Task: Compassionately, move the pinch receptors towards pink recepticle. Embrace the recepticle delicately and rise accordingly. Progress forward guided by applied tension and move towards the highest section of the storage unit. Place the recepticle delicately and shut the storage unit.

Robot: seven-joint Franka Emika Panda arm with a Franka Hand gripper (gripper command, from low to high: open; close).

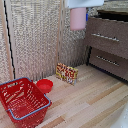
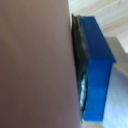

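The pale pink cup [image 1: 77, 19] hangs high in the air, held from above by the white hand of my gripper [image 1: 79, 8], which is cut off by the frame's top edge. The cup is just off the upper corner of the brown wooden dresser [image 1: 107, 42], on the exterior view's right. In the wrist view the cup [image 2: 35, 65] fills most of the picture, and one blue finger pad [image 2: 96, 70] presses flat against its side. Two drawer fronts with silver bar handles [image 1: 105, 37] show. The dresser's top section is dark and partly out of view.
A red wire basket [image 1: 22, 102] stands on the wooden floor at the exterior view's lower left, with a low red bowl [image 1: 44, 85] beside it. A small printed box [image 1: 66, 73] stands by the woven wall panel [image 1: 35, 35].
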